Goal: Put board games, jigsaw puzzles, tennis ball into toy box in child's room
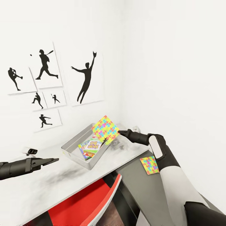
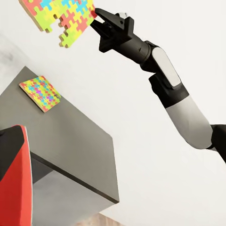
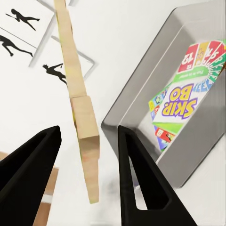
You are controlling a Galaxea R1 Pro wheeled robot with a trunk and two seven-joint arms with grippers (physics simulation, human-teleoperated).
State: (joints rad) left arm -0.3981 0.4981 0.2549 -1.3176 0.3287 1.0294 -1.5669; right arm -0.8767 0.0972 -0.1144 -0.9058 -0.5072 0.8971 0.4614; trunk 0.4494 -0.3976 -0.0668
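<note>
Sitting on the light grey table point(image 1: 62, 179), just below and ahead of the right claw point(image 1: 121, 132), the toy box point(image 1: 71, 150) holds board games point(image 1: 91, 147). The top game is a white box with "SKIP BO" lettering point(image 3: 176, 107); coloured covers show under it, and their number cannot be told.

One jigsaw puzzle point(image 1: 105, 129) is tilted up on edge above the far right corner of the toy box, directly at the fingertips of the right claw. In the right wrist view its pale wooden edge point(image 3: 84, 127) stands between the two black fingers point(image 3: 134, 174), which are spread well apart, with a gap showing on each side of the edge. In the left wrist view the fingertips point(image 2: 101, 21) meet the edge of the puzzle point(image 2: 61, 16). Whether the puzzle is gripped or merely touched cannot be told.

The second jigsaw puzzle point(image 1: 149, 165) lies flat on the lower dark grey section point(image 1: 141, 185) of the table, below the right forearm and well behind the claw.

The left claw point(image 1: 56, 160) hovers over the table, well to the left of the toy box, empty; its fingers are spread wide open.

A red chair point(image 1: 84, 204) stands under the table edge.
</note>
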